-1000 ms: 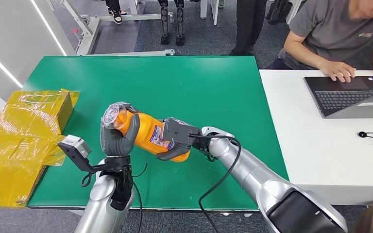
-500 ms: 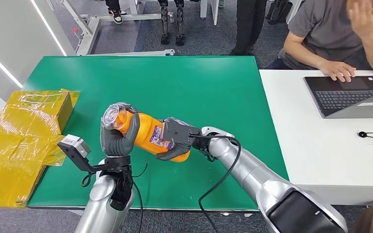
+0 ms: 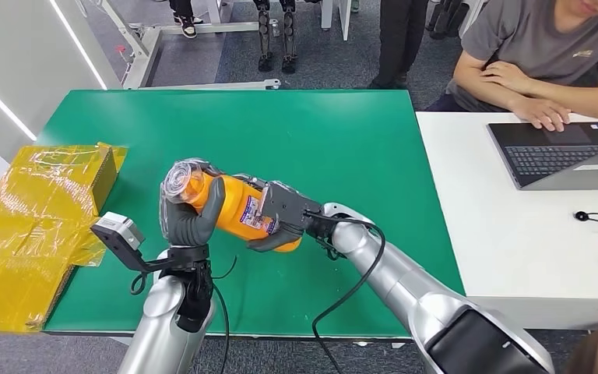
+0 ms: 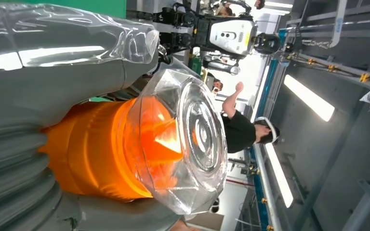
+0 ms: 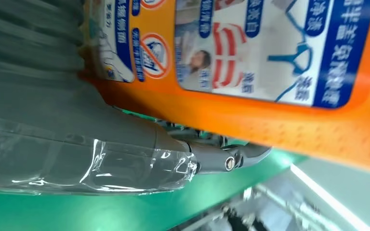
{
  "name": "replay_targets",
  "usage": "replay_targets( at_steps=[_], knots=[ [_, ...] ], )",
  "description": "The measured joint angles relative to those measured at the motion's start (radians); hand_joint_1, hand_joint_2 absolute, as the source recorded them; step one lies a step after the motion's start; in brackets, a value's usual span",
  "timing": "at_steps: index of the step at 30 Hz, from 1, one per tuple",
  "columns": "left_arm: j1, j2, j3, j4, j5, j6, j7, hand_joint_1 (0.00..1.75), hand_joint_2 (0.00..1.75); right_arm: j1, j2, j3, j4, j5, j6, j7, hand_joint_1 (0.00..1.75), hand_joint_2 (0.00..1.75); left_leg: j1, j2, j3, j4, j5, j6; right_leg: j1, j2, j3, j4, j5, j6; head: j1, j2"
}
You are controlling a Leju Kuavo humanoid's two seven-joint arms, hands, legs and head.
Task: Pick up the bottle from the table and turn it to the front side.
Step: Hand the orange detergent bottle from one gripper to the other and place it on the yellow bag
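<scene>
Orange bottle (image 3: 237, 209) held above green desk (image 3: 342, 140), lying sideways, clear cap toward 9 o'clock. Left robot hand (image 3: 188, 222) wraps neck end; right robot hand (image 3: 282, 222) grips labelled body.

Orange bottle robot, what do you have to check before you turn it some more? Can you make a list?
1. Left hand holds the orange bottle near its clear cap: ok.
2. Right hand holds the bottle's body, over the label: ok.
3. Bottle is lifted off the green table: ok; it lies on its side between the hands.
4. Front side is facing forward: cannot tell; a label with warning pictures shows in the right wrist view.
5. Space around the bottle: ok; the yellow box sits at the table's left edge, apart from the bottle.
</scene>
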Motion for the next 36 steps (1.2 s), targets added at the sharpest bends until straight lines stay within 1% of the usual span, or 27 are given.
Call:
replay_targets(
  at_steps=[4,6,8,11,17,19,22,27,36],
  knots=[
    [-0.014,-0.004,0.011,0.0,0.002,0.005,-0.002,1.75,1.75,0.08,0.003,-0.035,-0.075,-0.043,-0.216,-0.032,0.0,1.75,0.0,0.0,0.0,0.0,0.0,0.0,0.0,-0.001,0.0,0.0,0.0,0.0,0.0,0.0],
    [-0.017,-0.008,0.014,-0.002,0.004,0.006,-0.002,1.75,1.75,0.116,0.003,-0.053,-0.113,-0.049,-0.292,-0.052,0.0,1.75,0.0,-0.001,0.0,0.0,0.0,0.0,0.0,-0.001,0.0,0.0,0.0,0.0,0.0,0.0],
    [-0.019,-0.011,0.017,-0.005,0.006,0.006,-0.003,1.75,1.75,0.137,0.003,-0.067,-0.145,-0.05,-0.336,-0.065,0.0,1.75,0.0,0.0,0.0,0.0,0.0,0.0,0.0,0.0,0.0,0.0,0.0,0.0,0.0,0.0],
    [-0.021,-0.017,0.019,-0.009,0.008,0.005,-0.003,1.75,1.75,0.172,0.002,-0.087,-0.186,-0.051,-0.377,-0.083,0.0,1.75,0.0,-0.001,0.0,0.0,0.0,0.0,0.0,-0.001,0.0,0.0,0.0,0.0,0.0,0.0],
    [-0.021,-0.032,0.02,-0.017,0.008,0.001,-0.003,1.75,1.75,0.252,0.0,-0.115,-0.271,-0.051,-0.505,-0.162,0.0,1.75,0.0,-0.001,0.0,0.0,0.0,0.0,0.0,-0.001,0.0,0.0,0.0,0.0,0.0,0.0],
    [-0.019,-0.033,0.02,-0.018,0.007,-0.001,-0.003,1.75,1.75,0.27,-0.001,-0.123,-0.295,-0.051,-0.531,-0.176,0.0,1.75,0.0,-0.001,0.0,0.0,0.0,0.0,0.0,0.0,0.0,0.0,0.0,0.0,0.0,0.0],
    [-0.007,-0.032,0.022,-0.017,0.004,-0.001,0.0,1.75,1.75,0.274,-0.003,-0.136,-0.324,-0.054,-0.545,-0.183,0.0,1.75,0.0,0.0,0.0,0.0,0.0,0.0,0.0,0.0,0.0,0.0,0.0,0.0,0.0,0.0],
    [0.011,-0.028,0.023,-0.017,0.002,-0.002,0.005,1.75,1.75,0.273,-0.004,-0.153,-0.357,-0.056,-0.548,-0.185,0.0,1.75,0.0,0.0,0.0,0.0,0.0,0.0,0.0,0.0,-0.001,0.0,0.0,0.0,0.0,0.0],
    [0.015,-0.027,0.023,-0.017,0.002,-0.002,0.005,1.75,1.75,0.273,-0.004,-0.159,-0.375,-0.055,-0.552,-0.185,0.0,1.75,0.0,0.0,0.0,0.0,0.0,0.0,0.0,0.0,-0.001,0.0,0.0,0.0,0.0,0.0]
  ],
)
